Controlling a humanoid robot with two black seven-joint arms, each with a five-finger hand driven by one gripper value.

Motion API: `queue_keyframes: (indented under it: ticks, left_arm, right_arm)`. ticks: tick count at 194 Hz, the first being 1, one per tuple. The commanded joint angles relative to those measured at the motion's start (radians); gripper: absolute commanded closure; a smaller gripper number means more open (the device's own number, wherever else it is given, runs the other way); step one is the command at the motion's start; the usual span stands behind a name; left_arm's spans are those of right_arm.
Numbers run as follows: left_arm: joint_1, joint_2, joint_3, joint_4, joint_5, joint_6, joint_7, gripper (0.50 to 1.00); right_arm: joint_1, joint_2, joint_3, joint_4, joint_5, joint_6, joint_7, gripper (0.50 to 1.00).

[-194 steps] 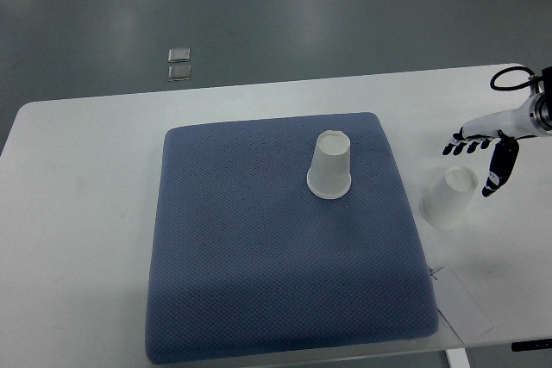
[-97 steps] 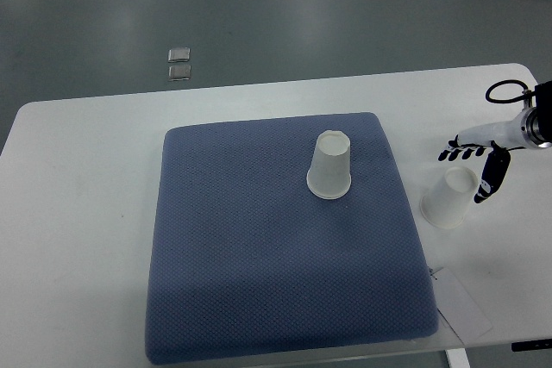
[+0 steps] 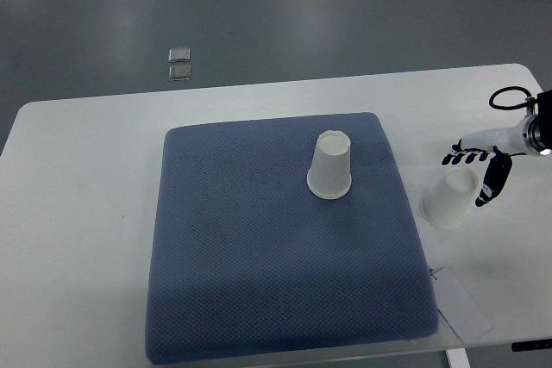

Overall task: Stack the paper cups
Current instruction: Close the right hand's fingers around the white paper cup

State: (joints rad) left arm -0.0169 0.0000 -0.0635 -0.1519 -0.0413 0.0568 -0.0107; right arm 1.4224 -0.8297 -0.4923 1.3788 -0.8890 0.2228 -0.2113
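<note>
With right hand [image 3: 477, 167] now lowered around upside-down cup [image 3: 449, 198], fingers spread, nothing held: close grasp, then stack onto far cup [image 3: 329, 165].

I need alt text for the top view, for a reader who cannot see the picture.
The robot's right hand, fingers spread, hovers beside an upside-down paper cup on a white table. A second upside-down paper cup stands on a blue mat in the middle.
</note>
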Motion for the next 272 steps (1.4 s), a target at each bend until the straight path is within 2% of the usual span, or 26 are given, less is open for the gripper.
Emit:
queue_keyframes:
  ticks: [1, 40, 93, 170, 200, 232, 272]
  left_arm:
    - [0.0, 0.0, -0.001, 0.0, 0.0, 0.0, 0.0, 0.5]
    - [0.0, 0.0, -0.001, 0.0, 0.0, 0.0, 0.0, 0.5]
    - [0.0, 0.0, 0.001, 0.0, 0.0, 0.0, 0.0, 0.5]
    - [0.0, 0.0, 0.001, 0.0, 0.0, 0.0, 0.0, 0.5]
    - [0.0, 0.0, -0.001, 0.0, 0.0, 0.0, 0.0, 0.5]
    - [0.0, 0.0, -0.001, 0.0, 0.0, 0.0, 0.0, 0.5]
    - [0.0, 0.0, 0.001, 0.0, 0.0, 0.0, 0.0, 0.5]
  right_arm:
    - [-0.007, 0.0, 0.0, -0.003, 0.001, -0.002, 0.001, 0.609]
    - [-0.02, 0.014, 0.0, -0.007, 0.001, -0.026, 0.003, 0.611]
    - [-0.034, 0.021, 0.001, -0.015, 0.001, -0.04, 0.003, 0.638]
    - [-0.036, 0.034, 0.001, -0.021, 0.001, -0.049, 0.004, 0.709]
    - [-0.045, 0.035, 0.001, -0.027, 0.001, -0.056, 0.006, 0.775]
    - [-0.045, 0.035, 0.001, -0.029, 0.001, -0.056, 0.006, 0.799]
    - [-0.034, 0.034, 0.003, -0.027, 0.002, -0.042, 0.006, 0.799]
